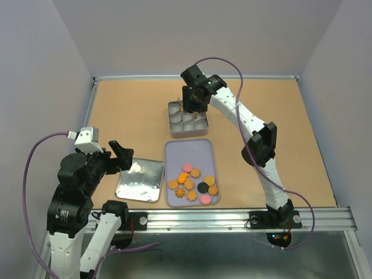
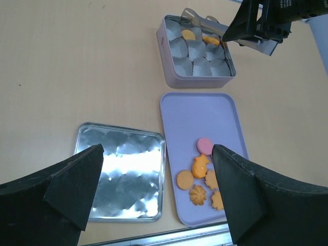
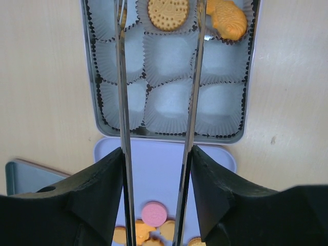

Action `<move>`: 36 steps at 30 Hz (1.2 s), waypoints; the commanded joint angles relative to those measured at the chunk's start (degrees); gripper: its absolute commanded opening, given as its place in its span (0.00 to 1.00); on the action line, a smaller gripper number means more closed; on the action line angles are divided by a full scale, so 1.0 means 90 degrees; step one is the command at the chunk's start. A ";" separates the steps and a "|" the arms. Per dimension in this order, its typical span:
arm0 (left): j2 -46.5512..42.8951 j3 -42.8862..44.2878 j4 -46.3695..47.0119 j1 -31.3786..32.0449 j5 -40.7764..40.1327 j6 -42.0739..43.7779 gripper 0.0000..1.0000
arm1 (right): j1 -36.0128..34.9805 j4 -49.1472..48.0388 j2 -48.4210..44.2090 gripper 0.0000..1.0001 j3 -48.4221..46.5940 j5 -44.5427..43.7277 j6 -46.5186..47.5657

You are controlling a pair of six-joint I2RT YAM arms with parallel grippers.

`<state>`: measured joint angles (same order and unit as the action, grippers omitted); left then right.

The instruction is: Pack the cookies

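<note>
Cookies [image 1: 192, 183], small biscuits mostly orange-brown with a few pink and one black, lie in a cluster at the near end of the tray, some touching each other. Two more are already in the tin.

From the biggest thing: the light-brown wooden counter [image 1: 128, 110] carries everything. On it lies the lavender rectangular tray [image 1: 192, 150]. Just beside the tray, on its left, lies the square shiny metal lid [image 1: 139, 181]. Beyond the tray stands the square grey metal tin [image 3: 241, 137], lined with white pleated paper cups [image 3: 169, 56]. A round cookie [image 3: 168, 13] and a fish-shaped one [image 3: 228, 20] sit in cups of the far row.

The right tool [image 2: 195, 19], with two long thin metal blades, hangs over the tin. Its blades are apart and grip nothing. The left tool [image 2: 154, 205] hovers above the lid with its black fingers spread wide, and it is empty.

We judge the cookies to be very light, stiff and dry, but brittle, so a hard squeeze could crack them. We would take one by two opposite edges, gently, and choose first a cookie at the outside of the cluster. The flower shapes probably give a better hold than the smooth rounds.
</note>
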<state>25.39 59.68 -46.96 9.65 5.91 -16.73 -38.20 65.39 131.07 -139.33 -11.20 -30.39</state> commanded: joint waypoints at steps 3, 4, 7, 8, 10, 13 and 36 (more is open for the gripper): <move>0.0109 -0.0098 0.0296 0.0031 0.0105 0.0131 0.99 | 0.0054 -0.0322 -0.0441 0.57 0.0021 -0.0142 -0.0002; 0.0109 -0.0098 0.0306 0.0022 0.0105 0.0150 0.99 | 0.0045 -0.0322 -0.0645 0.57 0.0070 -0.0152 -0.0012; 0.0128 -0.0117 0.0345 0.0022 0.0085 0.0189 0.99 | 0.0035 -0.0312 -0.1142 0.57 0.0421 -0.0123 0.0027; 0.0138 -0.0117 0.0364 0.0031 0.0076 0.0189 0.99 | 0.0045 -0.0312 -0.1290 0.56 0.0596 -0.0113 0.0037; 0.0138 -0.0147 0.0384 0.0031 0.0037 0.0189 0.99 | 0.0025 -0.0322 -0.1844 0.54 0.1250 -0.0084 0.0008; 0.0138 -0.0196 0.0423 0.0041 -0.0012 0.0170 0.99 | -0.0121 -0.0341 -0.2442 0.54 0.2282 -0.0171 -0.0060; 0.0089 -0.0147 0.0403 0.0061 -0.0188 0.0150 0.99 | -0.2797 -0.1044 -0.4817 0.53 0.6770 -0.0084 -0.2297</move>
<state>26.09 57.76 -45.41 10.02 4.67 -15.88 -63.11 58.83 89.71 -79.66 -11.11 -48.29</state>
